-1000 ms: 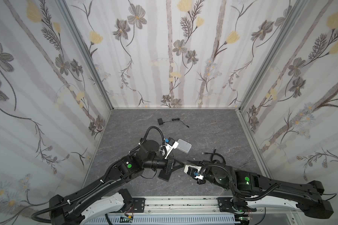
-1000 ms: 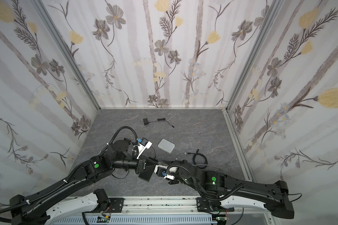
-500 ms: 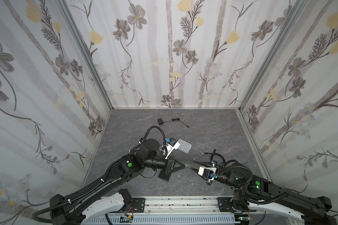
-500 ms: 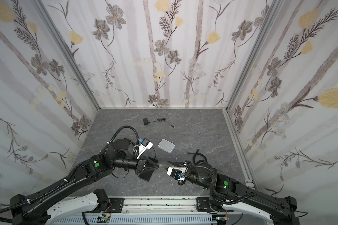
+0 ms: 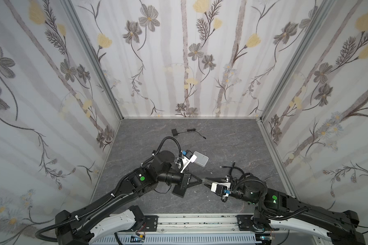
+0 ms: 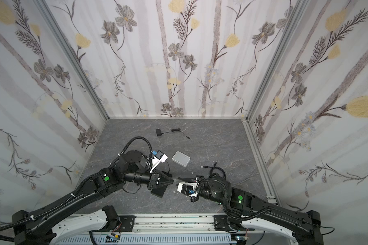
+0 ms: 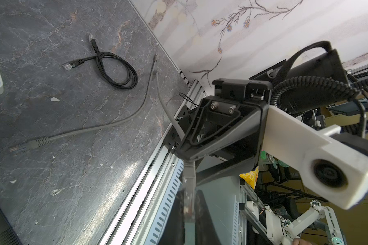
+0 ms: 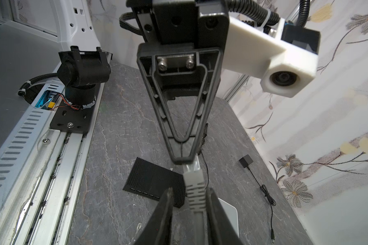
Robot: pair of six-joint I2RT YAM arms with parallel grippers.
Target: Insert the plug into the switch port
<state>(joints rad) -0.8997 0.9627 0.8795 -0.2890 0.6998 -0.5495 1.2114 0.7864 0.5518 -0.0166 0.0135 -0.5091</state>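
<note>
Right wrist view: my left gripper (image 8: 182, 158) is clenched on the clear-tipped grey cable plug (image 8: 194, 180); my right gripper (image 8: 190, 192) flanks it, jaws not yet pinching; the flat black ribbed switch box (image 8: 228, 212) lies nearby, ports along its edge; releasing early could drop or skew the plug.

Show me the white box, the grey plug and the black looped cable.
white box (image 6: 181, 158): in a top view, centre of its pale grey top.
grey plug (image 8: 194, 191): right wrist view, on its ribbed boot.
black looped cable (image 7: 98, 57): left wrist view, where its strands cross.
</note>
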